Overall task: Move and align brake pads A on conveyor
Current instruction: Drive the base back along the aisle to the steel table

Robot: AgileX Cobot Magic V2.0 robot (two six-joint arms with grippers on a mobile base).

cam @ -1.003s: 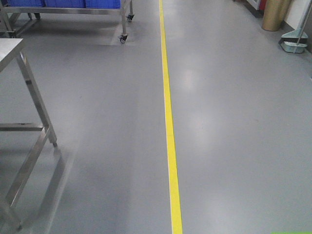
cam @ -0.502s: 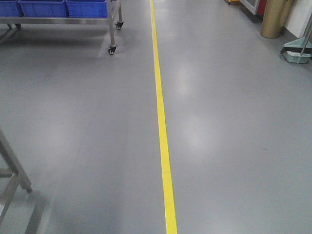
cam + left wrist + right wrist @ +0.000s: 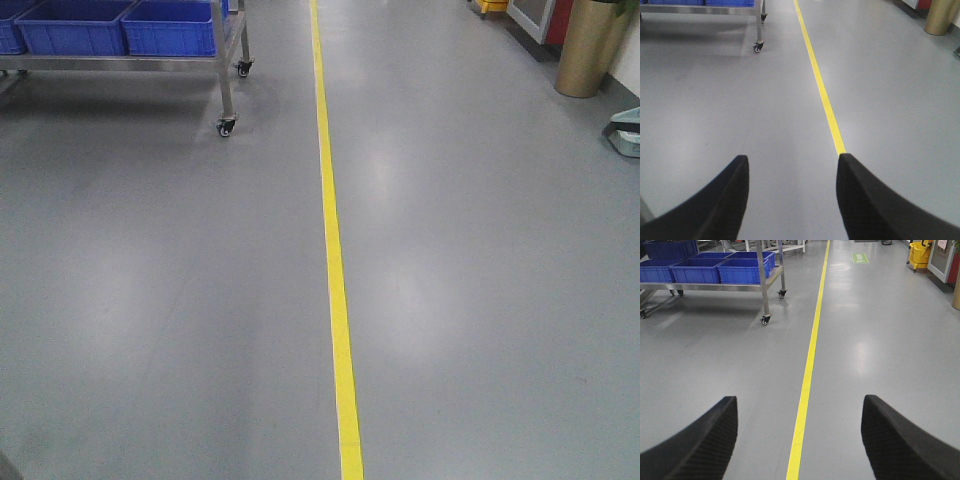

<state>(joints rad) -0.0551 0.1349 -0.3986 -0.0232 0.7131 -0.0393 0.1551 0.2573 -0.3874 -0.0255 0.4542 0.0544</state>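
**padwatcher:** Where are the brake pads A here? I can't spot a single one, and no conveyor either.

**beltguy:** Same, neither shows in any view, so there's no telling how the pads lie relative to either end effector. All you get is grey floor [image 3: 480, 300] with a yellow line [image 3: 333, 250] running away from the robot, plus a wheeled steel trolley [image 3: 227, 90] with blue crates [image 3: 745, 270] off to the left.

**padwatcher:** And the arms?

**beltguy:** The left end effector [image 3: 792, 157] is spread wide with nothing in it, just floor below. The right end effector [image 3: 799, 399] is the same, spread and empty. My guess is this is the getting-there step. The next move calls for bringing the base up to the conveyor, so the pads come into view before any reach.
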